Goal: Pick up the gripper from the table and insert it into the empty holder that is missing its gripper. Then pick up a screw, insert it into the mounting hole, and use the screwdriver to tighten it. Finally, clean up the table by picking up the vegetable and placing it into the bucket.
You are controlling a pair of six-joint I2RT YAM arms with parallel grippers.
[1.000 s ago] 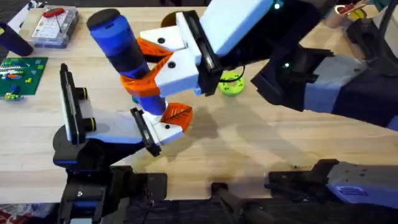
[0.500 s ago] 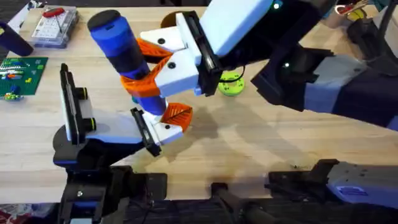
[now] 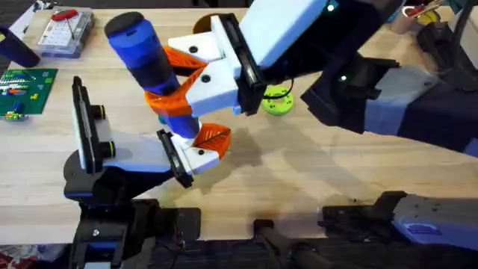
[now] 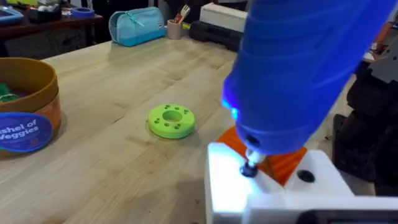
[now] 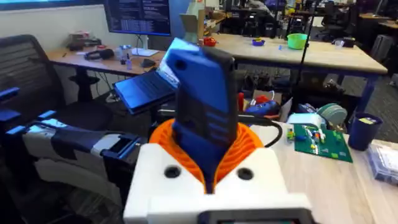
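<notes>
**One blue screwdriver, pinched over the wooden tabletop**

The wooden tabletop (image 3: 299, 179) sits in an office with desks behind it. The right gripper (image 3: 179, 78) pinches the one blue screwdriver (image 3: 146, 63) between its orange pads, tip down on a white mounted gripper (image 4: 273, 186). I can see the left gripper's fingers beneath the tip. One lime green ring (image 4: 171, 120) lies mid-table. One bucket (image 4: 25, 115) stands beside it, something green inside.

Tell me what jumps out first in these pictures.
The blue screwdriver stands out, clamped upright between the orange pads of the right pincer near the table's middle. In the left wrist view its tip sits on a screw in a white mount. The lime green ring lies on the wood nearby.
</notes>
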